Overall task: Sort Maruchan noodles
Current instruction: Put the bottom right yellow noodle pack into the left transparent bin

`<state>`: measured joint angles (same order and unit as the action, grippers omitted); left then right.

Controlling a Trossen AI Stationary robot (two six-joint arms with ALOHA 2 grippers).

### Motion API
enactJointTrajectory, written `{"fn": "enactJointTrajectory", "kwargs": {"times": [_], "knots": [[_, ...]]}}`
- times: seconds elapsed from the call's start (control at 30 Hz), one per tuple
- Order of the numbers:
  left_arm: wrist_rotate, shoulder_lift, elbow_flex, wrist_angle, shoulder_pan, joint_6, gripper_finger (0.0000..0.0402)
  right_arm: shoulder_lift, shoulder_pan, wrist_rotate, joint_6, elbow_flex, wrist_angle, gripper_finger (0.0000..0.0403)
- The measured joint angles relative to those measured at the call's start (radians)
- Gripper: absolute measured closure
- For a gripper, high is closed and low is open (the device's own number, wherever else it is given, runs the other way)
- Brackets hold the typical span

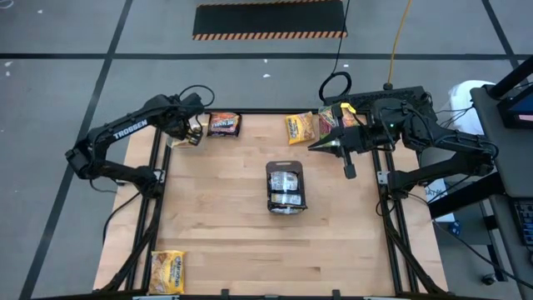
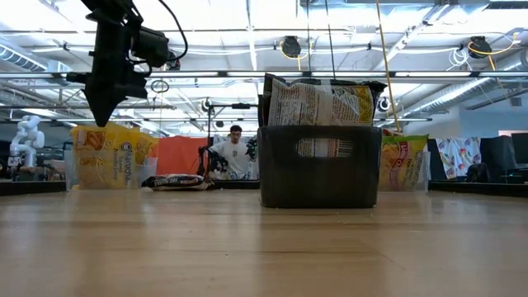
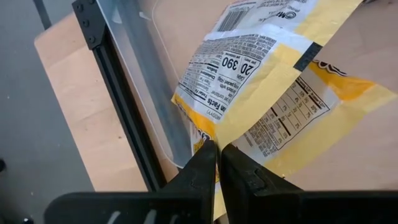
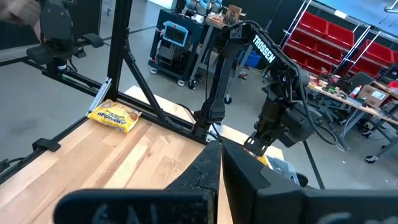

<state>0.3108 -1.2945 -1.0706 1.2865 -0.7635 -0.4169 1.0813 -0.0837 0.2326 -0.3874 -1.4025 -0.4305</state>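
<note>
Left gripper [image 1: 193, 133] sits upper left of the high view, over the clear tub [image 1: 181, 142] at the worktop's far-left corner. In the left wrist view its fingers [image 3: 202, 168] look nearly pressed together, right at the edge of two yellow packets [image 3: 261, 81] lying in the tub; can't tell whether they pinch that edge or are just letting go.

Noodles, left to right in the high view: one yellow packet [image 1: 167, 271] at lower left, a dark packet [image 1: 224, 124] just right of the left gripper, a stack in the black tray [image 1: 286, 202] at centre, orange-yellow packets [image 1: 304, 127] at upper centre-right.

Right gripper [image 1: 321, 145] hovers just right of those, fingers pressed together, nothing held.

Risks, my read:
- If the left fingers have film caught, lifting away could drag a packet back out of the tub.
- Packets are slick and overlapping; the top one could slide over the tub wall.
- The lone lower-left packet is close to the worktop edge; a sloppy approach could push it off.

Worktop [image 1: 233, 225] is pale wood planks in a black frame [image 1: 154, 208]. The room is an open lab: grey floor with dark lines, a hazard-striped mat [image 1: 269, 20] at top, ceiling lights, and a person [image 2: 234, 153] seated far behind.
</note>
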Motion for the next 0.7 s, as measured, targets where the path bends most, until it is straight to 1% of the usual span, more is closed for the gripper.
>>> {"fn": "enactJointTrajectory", "kwargs": {"times": [0.17,0.47,0.7], "knots": [[-0.007,0.000,0.000,0.000,0.000,-0.028,0.0376,0.000,0.000,0.000,0.000,0.000,0.000,0.0390],[-0.142,0.004,0.000,0.030,0.000,-0.033,0.0376,0.000,0.000,0.000,0.000,0.000,0.000,0.0390],[-0.145,0.085,0.000,0.029,0.000,-0.070,0.0376,0.000,0.000,0.000,0.001,0.000,0.000,0.0390]]}}
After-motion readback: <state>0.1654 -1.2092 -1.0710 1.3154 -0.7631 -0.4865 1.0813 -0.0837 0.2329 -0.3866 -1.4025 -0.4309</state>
